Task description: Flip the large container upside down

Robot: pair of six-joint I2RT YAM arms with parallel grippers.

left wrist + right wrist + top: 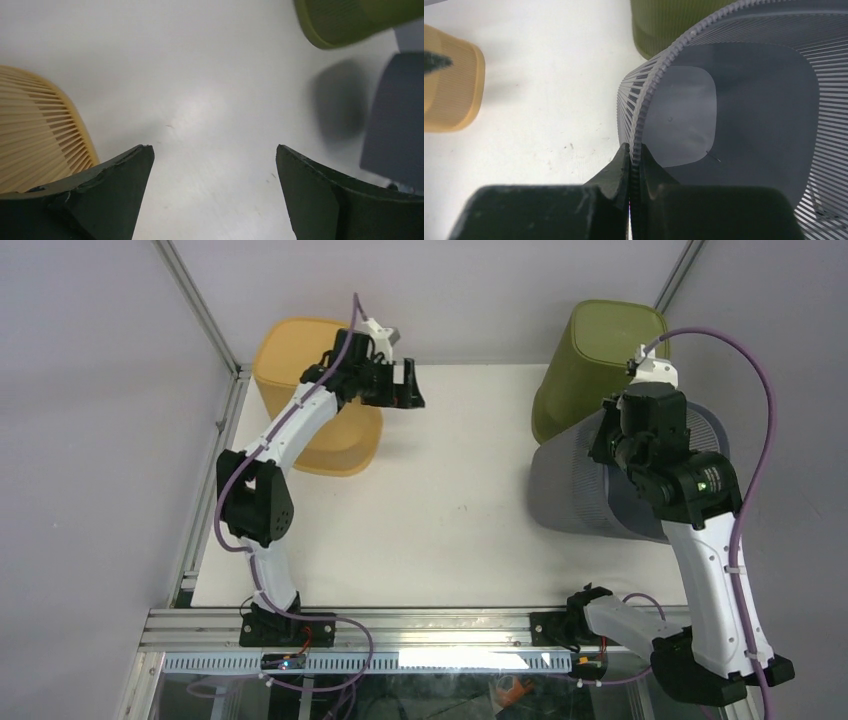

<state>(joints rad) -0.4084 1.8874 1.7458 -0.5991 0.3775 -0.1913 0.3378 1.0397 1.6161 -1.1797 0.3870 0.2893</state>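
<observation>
We are the right gripper (633,152), and we pinch the rim of the grey bin (744,115) tight. One finger is inside the rim and one is outside, with only the thin wall between them.

The grey bin sits on the right side of the table (430,520), just in front of the green bin (600,350). It stands upright. Its mouth faces up and its bottom is down on the table. From the wrist we look right down inside it and see the flat bottom.

Our left gripper (405,388) is far away, up by the yellow bin (300,350). Its fingers (120,180) are spread wide and hold nothing.

So the right arm is the one that does this job. We think the next move is to open and let go of the rim. The rim is thin, so it could slip out.
</observation>
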